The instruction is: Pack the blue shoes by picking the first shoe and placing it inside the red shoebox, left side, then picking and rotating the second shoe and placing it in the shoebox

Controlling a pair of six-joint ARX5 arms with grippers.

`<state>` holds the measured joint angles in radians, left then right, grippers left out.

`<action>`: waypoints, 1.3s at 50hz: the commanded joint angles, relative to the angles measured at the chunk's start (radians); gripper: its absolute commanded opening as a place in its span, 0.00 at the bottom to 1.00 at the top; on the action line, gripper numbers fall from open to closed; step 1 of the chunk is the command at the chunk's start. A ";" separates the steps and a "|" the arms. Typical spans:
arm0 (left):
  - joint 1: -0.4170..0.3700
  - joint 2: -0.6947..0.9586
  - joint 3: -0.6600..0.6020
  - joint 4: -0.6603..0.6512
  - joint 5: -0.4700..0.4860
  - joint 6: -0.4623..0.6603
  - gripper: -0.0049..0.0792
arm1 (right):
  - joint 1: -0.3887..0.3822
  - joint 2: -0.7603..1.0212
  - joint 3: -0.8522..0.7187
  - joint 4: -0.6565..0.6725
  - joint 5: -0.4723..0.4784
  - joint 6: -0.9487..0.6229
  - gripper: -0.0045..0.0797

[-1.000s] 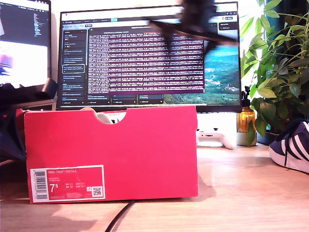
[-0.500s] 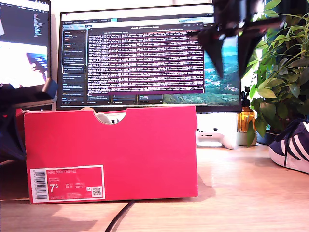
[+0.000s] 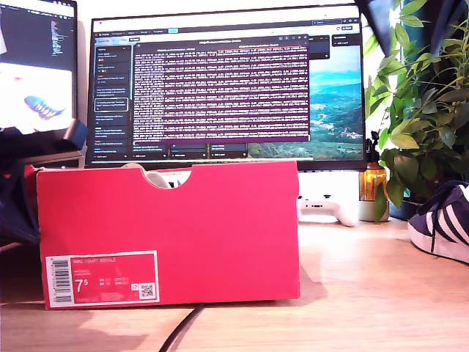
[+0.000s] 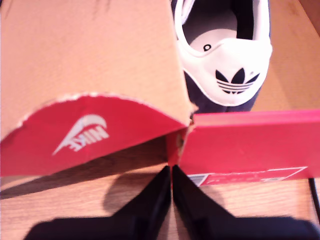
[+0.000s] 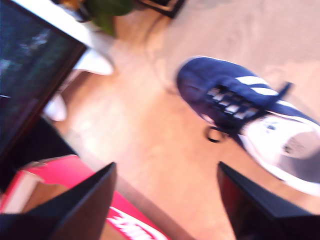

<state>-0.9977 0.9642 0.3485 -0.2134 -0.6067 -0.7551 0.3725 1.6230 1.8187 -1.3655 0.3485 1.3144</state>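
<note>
My second gripper [image 5: 165,200] hung with jaws wide apart above the loose blue shoe [image 5: 250,115] on the desk [image 5: 150,135]. My first gripper [image 4: 171,192] was pressed together beside the red shoebox [image 3: 168,231], which held the other shoe [image 4: 225,55].

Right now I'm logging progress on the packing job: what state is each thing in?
red shoebox: standing on the desk, top open.
shoe in the box: inside, heel tab showing.
second shoe: on the desk outside the box, not gripped.
my first claw: shut, empty, at the box's corner.
my second claw: open, empty, above the desk near the second shoe.
monitor: switched on.
</note>
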 commanded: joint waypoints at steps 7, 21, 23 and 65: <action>0.001 0.005 -0.016 0.002 -0.002 0.004 0.04 | -0.023 -0.079 -0.194 -0.001 0.003 0.122 0.80; 0.001 0.005 -0.016 0.002 -0.002 0.004 0.03 | -0.034 -0.214 -0.445 -0.001 0.002 0.270 0.80; 0.001 0.005 -0.016 0.002 -0.002 0.004 0.03 | -0.035 -0.224 -0.469 -0.001 0.002 0.286 0.80; 0.001 0.005 -0.016 0.002 -0.002 0.004 0.04 | -0.048 -0.233 -0.768 0.130 -0.051 0.448 0.79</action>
<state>-0.9977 0.9642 0.3485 -0.2134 -0.6067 -0.7551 0.3271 1.3804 1.0847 -1.2499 0.2977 1.7546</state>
